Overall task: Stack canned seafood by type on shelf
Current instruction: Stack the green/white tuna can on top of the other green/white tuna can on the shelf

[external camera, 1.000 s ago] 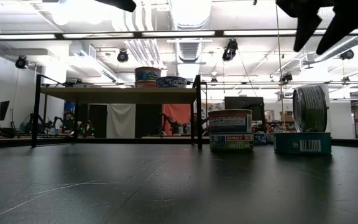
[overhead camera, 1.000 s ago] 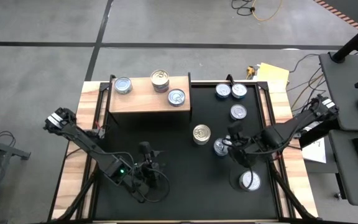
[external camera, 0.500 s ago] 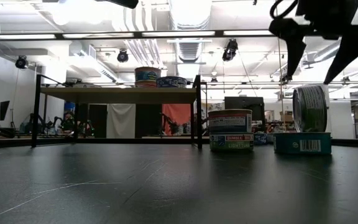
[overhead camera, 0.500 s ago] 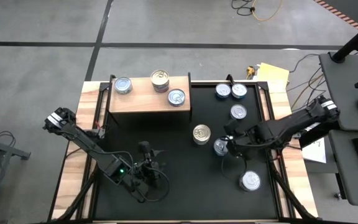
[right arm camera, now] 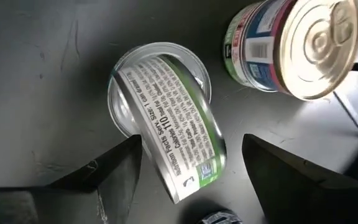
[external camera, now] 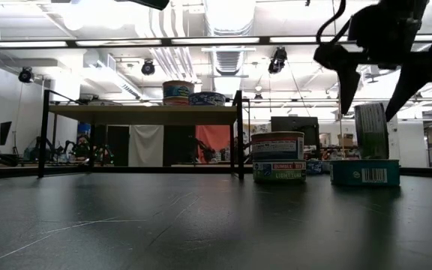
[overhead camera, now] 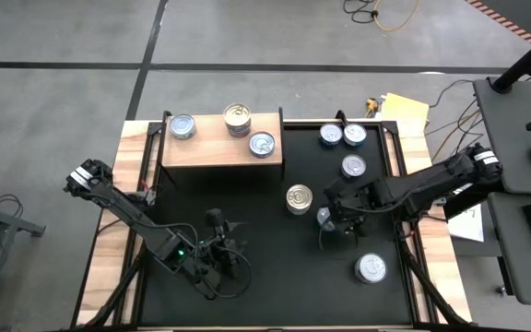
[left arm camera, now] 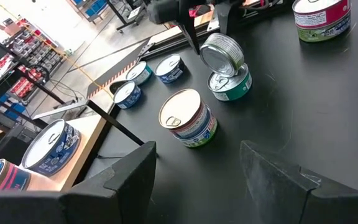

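Because one green-labelled tin (right arm camera: 169, 155) stands on edge atop a flat tin (left arm camera: 230, 86) mid-bench, right pincer (overhead camera: 332, 219) hovers over it, fingers apart, apparently lining up a grasp. Left pincer (left arm camera: 197, 174) waits near the front, half-spread, empty. Shelf (overhead camera: 215, 148) carries four tins.

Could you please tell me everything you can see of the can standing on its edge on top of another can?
The tilted can is a short round metal tin with a green-and-white printed label and a silver lid. It stands on its rim, balanced on a flat teal-labelled can on the black table, right of the two-can gold-topped stack. The right gripper hangs over it, fingers open either side, not touching.
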Controlling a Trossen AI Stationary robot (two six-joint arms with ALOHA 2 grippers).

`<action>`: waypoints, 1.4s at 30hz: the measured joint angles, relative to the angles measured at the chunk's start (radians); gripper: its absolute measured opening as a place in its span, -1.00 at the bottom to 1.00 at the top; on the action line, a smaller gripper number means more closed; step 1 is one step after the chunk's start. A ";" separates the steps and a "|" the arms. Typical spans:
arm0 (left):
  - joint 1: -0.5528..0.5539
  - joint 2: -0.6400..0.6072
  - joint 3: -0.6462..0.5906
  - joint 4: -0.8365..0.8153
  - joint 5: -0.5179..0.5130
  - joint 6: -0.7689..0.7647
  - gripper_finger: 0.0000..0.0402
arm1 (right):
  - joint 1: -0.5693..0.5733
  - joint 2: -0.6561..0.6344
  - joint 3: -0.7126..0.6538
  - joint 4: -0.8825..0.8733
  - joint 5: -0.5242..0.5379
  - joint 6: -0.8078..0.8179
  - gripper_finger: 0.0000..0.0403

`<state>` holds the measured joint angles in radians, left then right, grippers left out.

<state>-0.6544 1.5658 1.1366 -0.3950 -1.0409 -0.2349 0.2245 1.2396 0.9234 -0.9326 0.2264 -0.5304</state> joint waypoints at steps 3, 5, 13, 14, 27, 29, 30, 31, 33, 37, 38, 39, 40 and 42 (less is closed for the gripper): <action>0.000 0.000 0.000 0.000 0.000 -0.002 0.08 | 0.001 0.044 0.001 0.003 -0.002 0.006 0.28; 0.000 0.000 0.000 -0.001 0.000 -0.006 0.08 | 0.001 0.067 0.001 0.001 -0.003 0.006 0.20; 0.000 0.000 0.000 -0.001 0.001 -0.010 0.08 | 0.002 0.083 0.051 -0.016 -0.051 0.068 -0.38; 0.000 0.000 0.000 -0.001 0.002 -0.013 0.08 | 0.002 0.077 0.071 -0.020 -0.058 0.083 -0.38; 0.002 0.000 0.000 0.003 -0.068 -0.018 0.08 | 0.001 0.002 0.243 0.280 -0.160 0.427 -0.38; 0.002 0.000 0.000 0.004 -0.074 -0.008 0.08 | 0.003 -0.002 0.195 0.402 -0.187 0.405 -0.38; 0.002 0.000 0.000 0.004 -0.075 0.005 0.08 | 0.001 -0.002 0.169 0.458 -0.190 0.406 -0.38; 0.002 0.000 0.000 0.004 -0.076 0.015 0.08 | -0.004 -0.002 0.143 0.500 -0.193 0.417 -0.38; 0.002 0.000 0.000 0.006 -0.076 0.012 0.08 | -0.015 -0.002 0.090 0.574 -0.207 0.468 -0.38; 0.002 0.000 0.000 0.006 -0.076 -0.009 0.08 | -0.016 -0.002 -0.010 0.715 -0.224 0.553 -0.38; 0.002 0.000 0.000 0.006 -0.076 -0.009 0.08 | -0.015 -0.002 -0.031 0.745 -0.229 0.571 -0.38; 0.002 0.000 0.000 0.006 -0.076 -0.010 0.08 | -0.015 -0.002 -0.051 0.781 -0.233 0.589 -0.38; 0.002 0.000 0.000 0.005 -0.075 -0.010 0.08 | -0.015 -0.002 -0.070 0.822 -0.233 0.612 -0.38; -0.001 -0.002 0.004 -0.046 -0.073 -0.011 0.08 | -0.016 -0.004 -0.116 0.938 -0.226 0.671 -0.38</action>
<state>-0.6552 1.5640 1.1403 -0.4406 -1.1142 -0.2456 0.2085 1.2361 0.8070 0.0050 0.0004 0.1409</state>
